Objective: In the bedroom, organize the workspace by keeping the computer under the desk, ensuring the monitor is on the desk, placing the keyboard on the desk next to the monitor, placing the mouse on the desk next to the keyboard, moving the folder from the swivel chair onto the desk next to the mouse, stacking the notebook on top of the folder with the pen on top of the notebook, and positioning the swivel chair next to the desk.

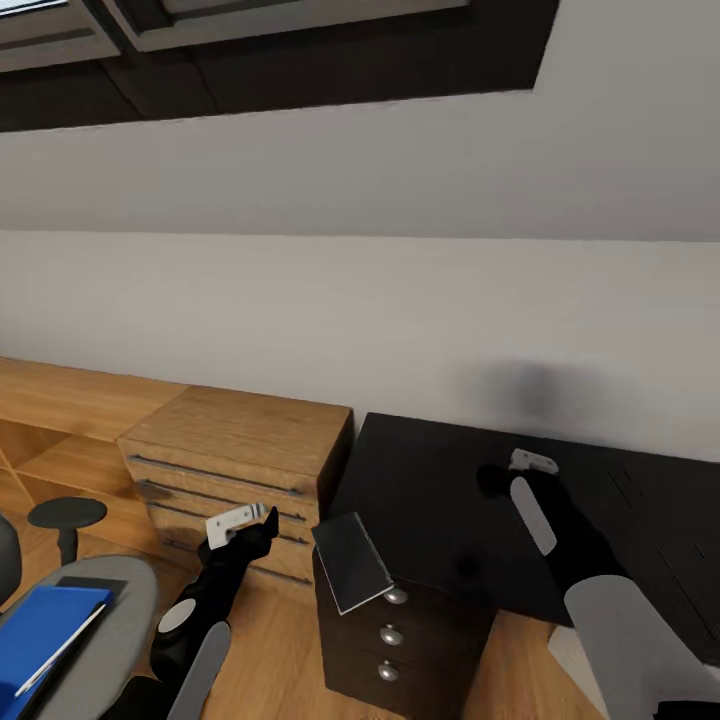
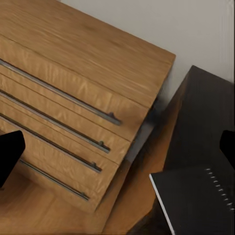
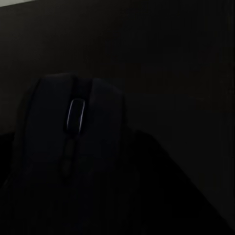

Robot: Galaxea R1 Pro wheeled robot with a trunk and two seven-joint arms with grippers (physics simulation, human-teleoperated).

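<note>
Right gripper (image 1: pixel 490 478) over the black desk (image 1: pixel 430 500).
I see the mouse (image 3: pixel 73 142) close under it; whether it pinches, I can't tell.

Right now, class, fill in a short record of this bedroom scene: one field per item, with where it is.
mouse: close before the right gripper, on the black desk
notebook: dark, spiral-bound, tilted at the desk's near corner
folder: blue, on the swivel chair seat
pen: white, lying on the folder
wooden dresser: left of the desk
left gripper: facing the dresser, holding nothing
</note>
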